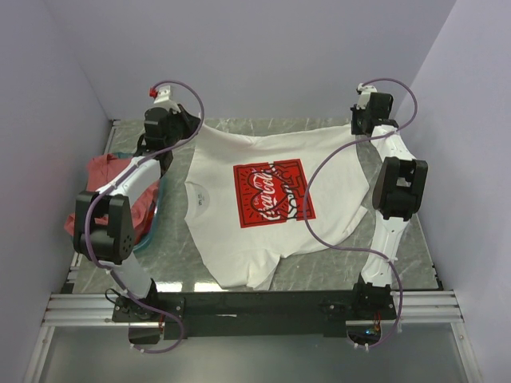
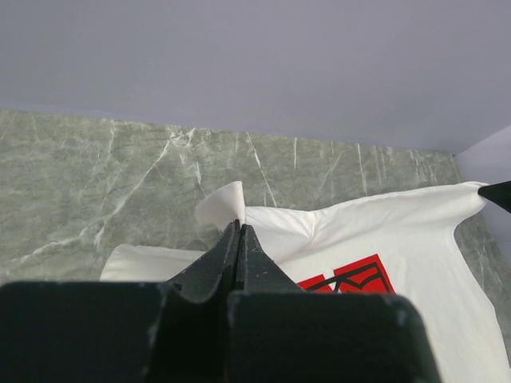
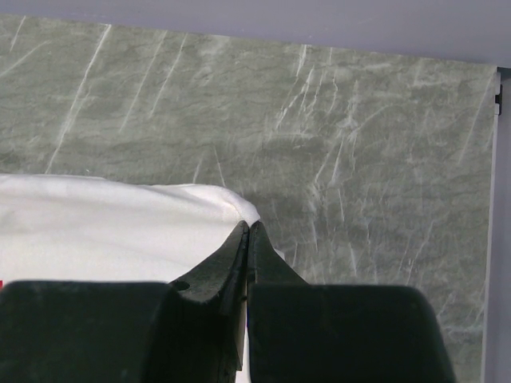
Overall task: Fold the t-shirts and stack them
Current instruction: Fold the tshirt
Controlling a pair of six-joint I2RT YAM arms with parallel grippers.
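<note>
You have two t-shirts in view. The white t-shirt lies spread on the table, in the middle between the two arms. It has one red square print facing up, and its collar is toward the left side. The salmon-red t-shirt lies crumpled at the left edge, by the one teal basket. I cannot tell if it is inside the basket or only over its rim.

You have two grippers, and both are at the far edge of the white t-shirt. The left gripper is closed, with a small fold of white cloth pinched at its tips. The right gripper is also closed, and it pinches the white cloth at the other far corner. The far edge of the shirt runs between them.
</note>
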